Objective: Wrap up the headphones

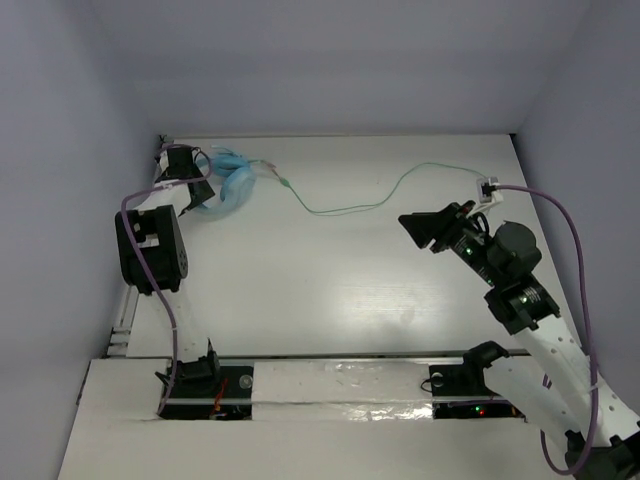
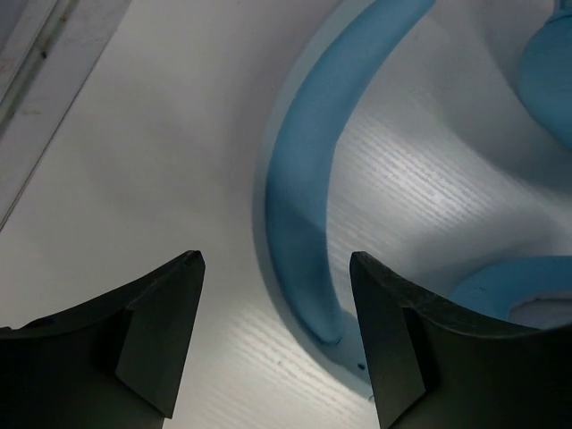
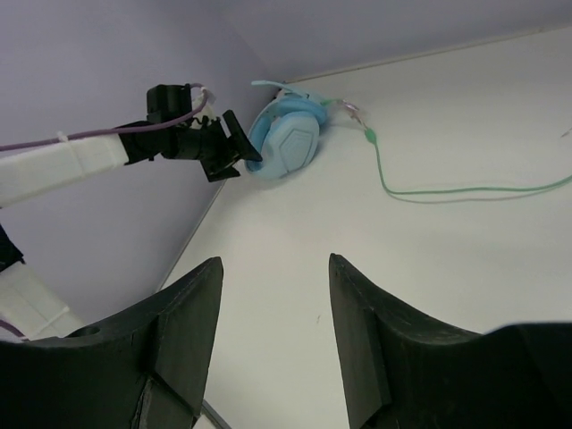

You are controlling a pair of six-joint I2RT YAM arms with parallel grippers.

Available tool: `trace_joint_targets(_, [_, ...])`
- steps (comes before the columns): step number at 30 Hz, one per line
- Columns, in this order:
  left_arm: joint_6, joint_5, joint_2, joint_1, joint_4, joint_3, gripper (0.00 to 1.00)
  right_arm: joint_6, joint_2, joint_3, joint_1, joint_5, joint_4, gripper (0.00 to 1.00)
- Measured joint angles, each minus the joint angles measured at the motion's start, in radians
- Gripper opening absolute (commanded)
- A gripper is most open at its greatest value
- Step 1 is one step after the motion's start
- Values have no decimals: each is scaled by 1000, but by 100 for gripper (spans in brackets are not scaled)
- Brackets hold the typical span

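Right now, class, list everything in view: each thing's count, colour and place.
headphones: one, light blue, far-left corner of the table
cable: one, pale green, from the headphones rightward across the table
table: one, white, under everything
walls: three, lavender, around the table
robot cables: two, purple, one along each arm
left arm: one, black and white, jaws open over the headband
right arm: one, black and white, jaws open, empty, far right

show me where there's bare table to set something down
Free: the wide table middle, between the cable and the arm bases, left of the right gripper. Crowded: far left corner, with headphones and left gripper.
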Motion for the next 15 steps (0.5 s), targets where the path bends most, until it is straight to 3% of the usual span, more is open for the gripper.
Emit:
trace_joint_targets(12, [45, 11, 186, 1, 22, 169, 57, 0, 42, 0, 0, -16, 13, 56])
trace_joint_targets(15, [52, 4, 196, 1, 29, 180, 49, 0, 53, 0, 0, -15, 14, 55])
